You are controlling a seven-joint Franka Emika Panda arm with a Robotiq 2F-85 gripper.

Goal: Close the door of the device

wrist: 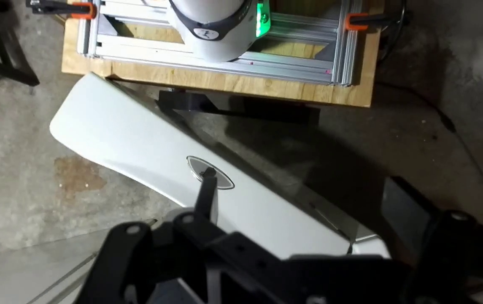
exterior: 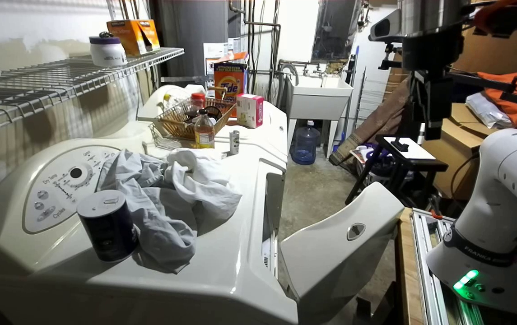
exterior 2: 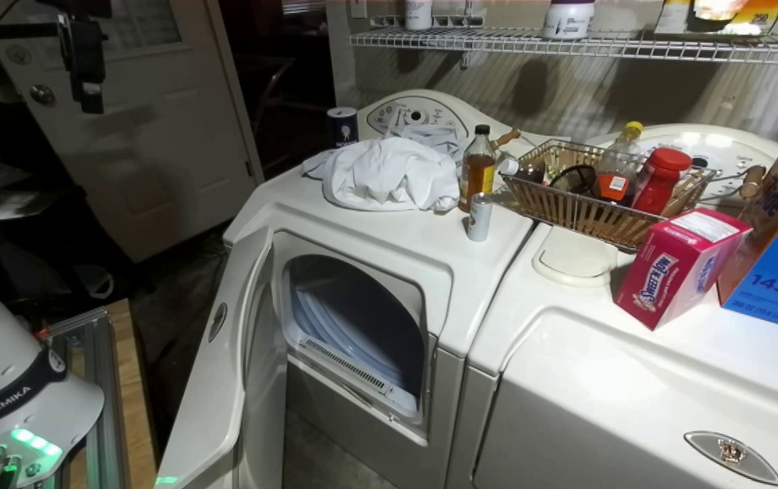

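The device is a white dryer (exterior: 222,266) with a rounded control panel; it also shows in an exterior view (exterior 2: 368,234) with its front opening uncovered. Its door (exterior: 330,248), a white curved panel with an oval badge, stands swung wide open. The door also shows in an exterior view (exterior 2: 208,394) and in the wrist view (wrist: 140,139). My gripper (wrist: 303,185) is open and empty, its two fingers far apart. In both exterior views the gripper (exterior: 433,128) (exterior 2: 90,98) hangs well above the door, apart from it. The wrist view looks down on the door.
The wooden robot stand (wrist: 224,80) is very close to the door's far end. Cloths (exterior: 159,203), a dark canister (exterior: 107,230), a bottle (exterior 2: 477,170) and a small can (exterior 2: 480,217) stand on the dryer. A washer (exterior 2: 599,380) stands beside it. A wire shelf (exterior: 68,76) runs above.
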